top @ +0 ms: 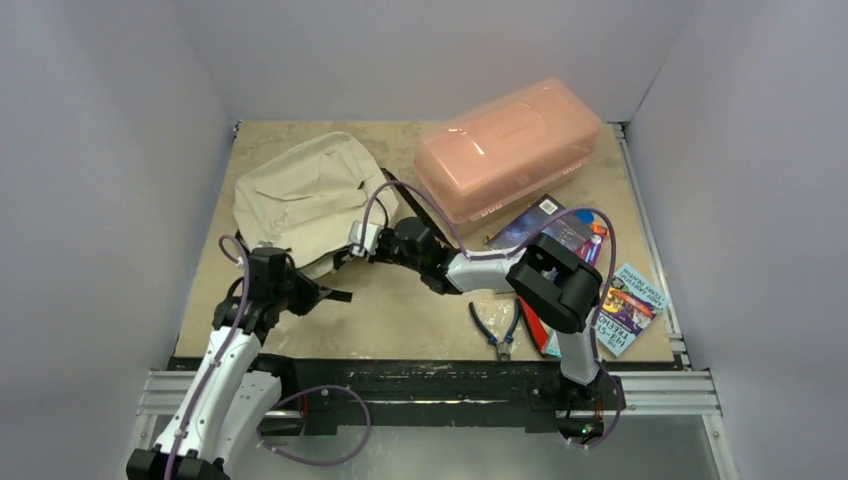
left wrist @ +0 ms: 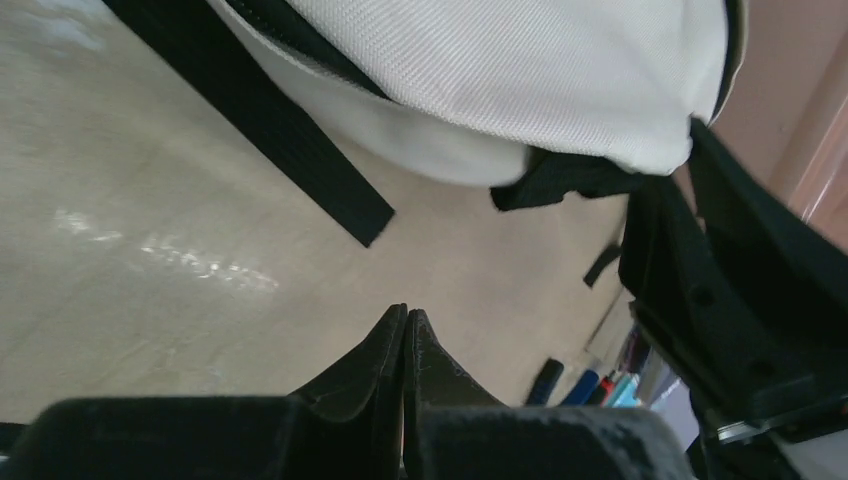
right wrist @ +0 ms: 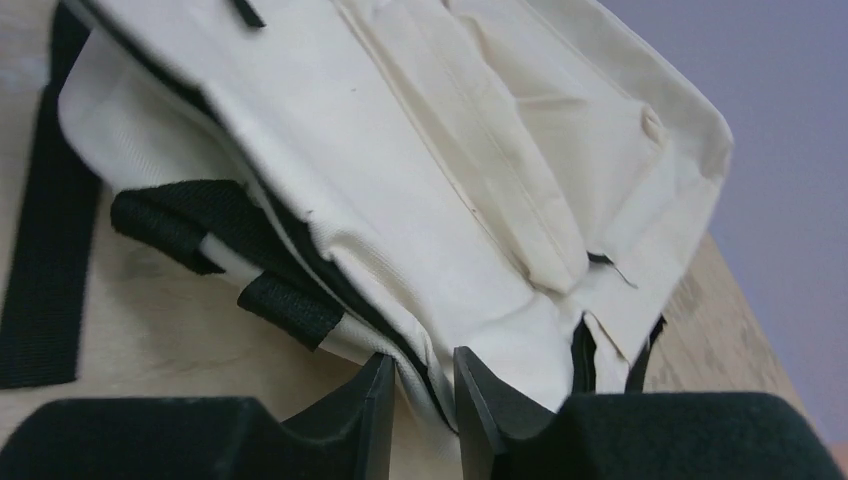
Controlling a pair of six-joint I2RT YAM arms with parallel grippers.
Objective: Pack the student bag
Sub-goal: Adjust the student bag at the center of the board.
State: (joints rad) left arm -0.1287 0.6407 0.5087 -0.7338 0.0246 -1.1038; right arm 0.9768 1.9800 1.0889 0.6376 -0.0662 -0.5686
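The student bag (top: 300, 190) lies flat at the far left of the counter (top: 410, 315), front pocket up, just beside the pink plastic box (top: 510, 150). The right end effector (right wrist: 420, 378) reaches across to the bag's near right corner, and its wrist view shows the fingers narrowed around cream fabric and black zip trim: it's gripping the bag's edge. The left end effector (left wrist: 405, 318) sits at the bag's near edge, clenched tight with nothing between the fingers, low over bare counter, and a black strap (left wrist: 290, 150) lies just ahead of it. Off to the right, blue-handled pliers (top: 497, 335) and some books (top: 560, 235) rest near the right arm's base, apart from the bag.
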